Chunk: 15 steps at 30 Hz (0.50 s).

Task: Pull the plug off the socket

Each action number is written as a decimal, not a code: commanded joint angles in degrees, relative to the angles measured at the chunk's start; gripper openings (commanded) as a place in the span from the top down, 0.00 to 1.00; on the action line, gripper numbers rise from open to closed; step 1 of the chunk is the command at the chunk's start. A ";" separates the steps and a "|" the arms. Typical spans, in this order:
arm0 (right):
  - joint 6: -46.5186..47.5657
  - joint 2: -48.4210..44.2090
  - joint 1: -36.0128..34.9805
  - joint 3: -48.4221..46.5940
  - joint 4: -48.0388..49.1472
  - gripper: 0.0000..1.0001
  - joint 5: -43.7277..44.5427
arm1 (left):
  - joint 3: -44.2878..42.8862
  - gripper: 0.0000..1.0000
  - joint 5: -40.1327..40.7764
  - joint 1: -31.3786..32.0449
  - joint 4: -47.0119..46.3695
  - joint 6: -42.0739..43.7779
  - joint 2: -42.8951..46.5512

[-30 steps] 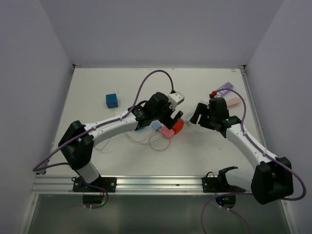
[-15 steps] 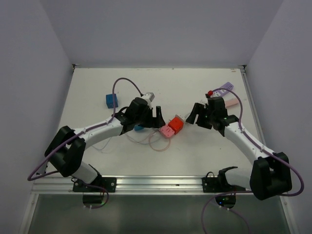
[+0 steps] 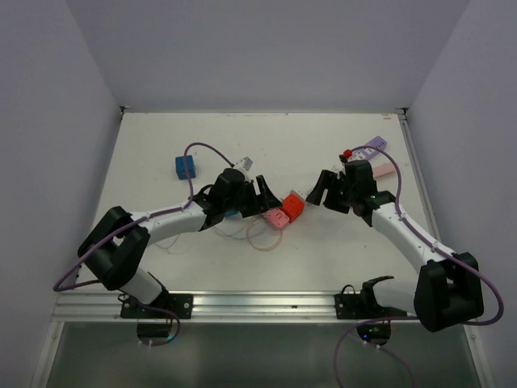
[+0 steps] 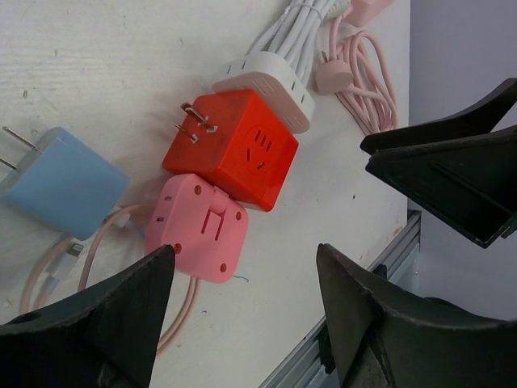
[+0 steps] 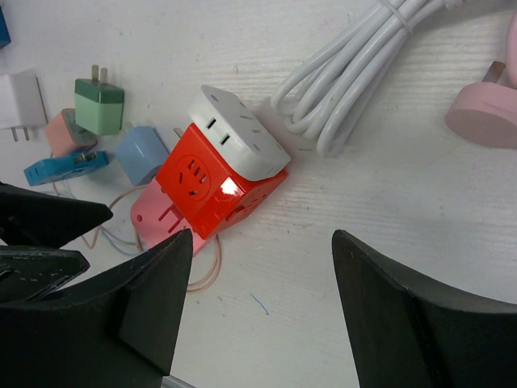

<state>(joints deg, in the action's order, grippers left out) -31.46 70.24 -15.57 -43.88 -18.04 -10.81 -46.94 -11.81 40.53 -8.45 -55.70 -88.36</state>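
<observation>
With left gripper (image 4: pixel 244 257) and right gripper (image 5: pixel 262 238) spread wide: likely light, rigid, slick red plastic cube plug (image 5: pixel 202 187); pinch flat sides, brace white plastic socket block (image 5: pixel 238 133).

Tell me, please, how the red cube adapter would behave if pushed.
It looks like rigid, boxy plastic, so the red cube adapter probably slides rather than rolls. Tight against the white socket block and pink cube, it would likely shove or drag them along.
</observation>
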 commanded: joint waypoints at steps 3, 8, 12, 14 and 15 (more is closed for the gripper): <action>-0.09 -0.19 0.10 0.20 1.96 0.27 -2.11 | 1.58 0.27 0.39 0.34 -2.81 -4.06 -1.29; -0.09 0.43 0.10 0.02 2.31 0.27 -2.99 | 3.17 0.28 1.44 0.34 -2.37 -5.03 -1.64; 0.00 1.22 0.02 0.11 3.19 0.27 -3.87 | 3.69 0.29 -0.05 0.42 -4.89 -4.86 -3.39; -0.09 1.48 0.02 0.02 3.36 0.27 -4.22 | 3.78 0.30 -1.37 0.60 -6.75 -4.77 -4.10; 0.00 1.57 0.02 0.11 3.45 0.27 -4.40 | 3.78 0.31 -1.89 0.86 -8.32 -4.77 -4.89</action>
<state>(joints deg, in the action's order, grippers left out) -31.46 71.42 -15.59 -43.77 -16.84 -13.21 -43.70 -11.88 40.71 -10.50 -59.55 -91.81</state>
